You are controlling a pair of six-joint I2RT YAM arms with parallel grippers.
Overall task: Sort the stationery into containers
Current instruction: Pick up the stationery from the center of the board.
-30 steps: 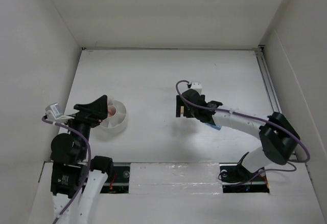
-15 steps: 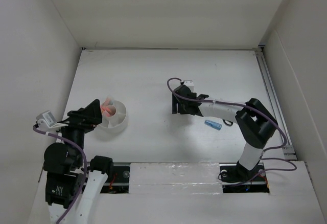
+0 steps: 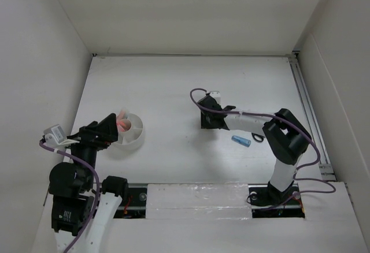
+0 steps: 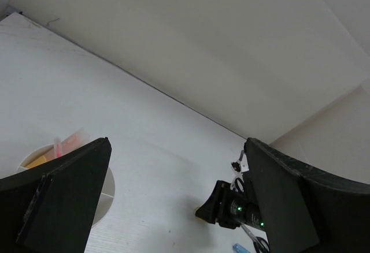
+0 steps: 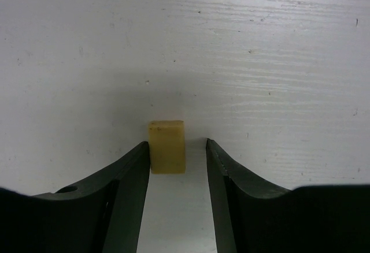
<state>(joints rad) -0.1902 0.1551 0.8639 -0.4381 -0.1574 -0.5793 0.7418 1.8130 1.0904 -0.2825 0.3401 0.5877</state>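
A small yellow block [image 5: 167, 147] lies on the white table between the fingers of my right gripper [image 5: 177, 144]. The left finger [image 5: 130, 178] touches the block and a gap remains at the right finger [image 5: 222, 172], so the jaws stand open round it. From above, that gripper [image 3: 206, 120] sits low at mid-table and covers the block. The round white tub [image 3: 132, 133] holds pink pens [image 3: 121, 123]. My left gripper [image 3: 107, 129] hovers wide open just left of the tub, holding nothing. A blue marker [image 3: 241, 141] and black-handled scissors [image 3: 258, 138] lie beside the right forearm.
White walls enclose the table on three sides. A metal rail [image 3: 306, 108] runs along the right edge. In the left wrist view the tub's rim [image 4: 108, 186] shows beside the left finger, with the right arm's gripper [image 4: 222, 207] across the table.
The right gripper's jaws have narrowed round the yellow block after dropping to the table. The left gripper has drawn back a little from the tub, uncovering the pens.
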